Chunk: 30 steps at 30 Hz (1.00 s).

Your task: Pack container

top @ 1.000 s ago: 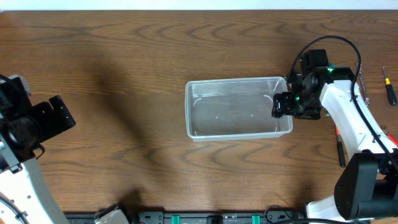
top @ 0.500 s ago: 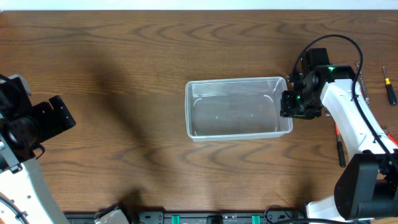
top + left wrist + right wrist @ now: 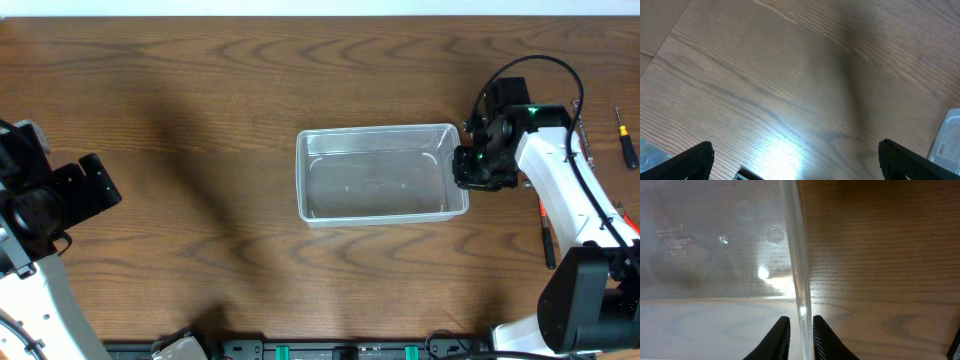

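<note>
One thin wall pinched: right claw [image 3: 800, 324] grips the container [image 3: 380, 219] at its end.
Clear, smooth plastic with rounded corners, empty, it sits central on the grained wood table [image 3: 200, 120]; left claw [image 3: 795, 147] hangs open, well apart. The slick, flexible rim may slip or buckle, so move it slowly and level, without squeezing harder.

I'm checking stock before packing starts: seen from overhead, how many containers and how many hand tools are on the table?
Clear container: 1
Hand tools, near the right edge, some partly under the arm: 4
Total: 5
</note>
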Motion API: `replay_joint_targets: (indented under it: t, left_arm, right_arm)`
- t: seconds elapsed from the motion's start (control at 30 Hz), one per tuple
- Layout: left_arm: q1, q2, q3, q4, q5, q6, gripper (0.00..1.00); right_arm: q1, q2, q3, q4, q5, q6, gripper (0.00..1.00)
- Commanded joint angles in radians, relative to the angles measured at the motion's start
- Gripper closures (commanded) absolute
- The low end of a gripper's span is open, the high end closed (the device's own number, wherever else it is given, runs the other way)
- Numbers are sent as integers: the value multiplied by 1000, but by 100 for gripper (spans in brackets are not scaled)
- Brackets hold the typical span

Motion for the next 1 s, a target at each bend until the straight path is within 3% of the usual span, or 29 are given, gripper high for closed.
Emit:
replay_joint_targets:
  t: [0.0,0.5,0.97]
  left_arm:
    - [5,4,11,0,10,-13,2]
    - [5,4,11,0,10,-12,2]
    - [5,4,11,0,10,-12,2]
  right_arm:
    - [8,-19,21,-3,10,-22,82]
    - [8,-19,21,-10,10,23,93]
    - [8,-19,21,-13,10,21,93]
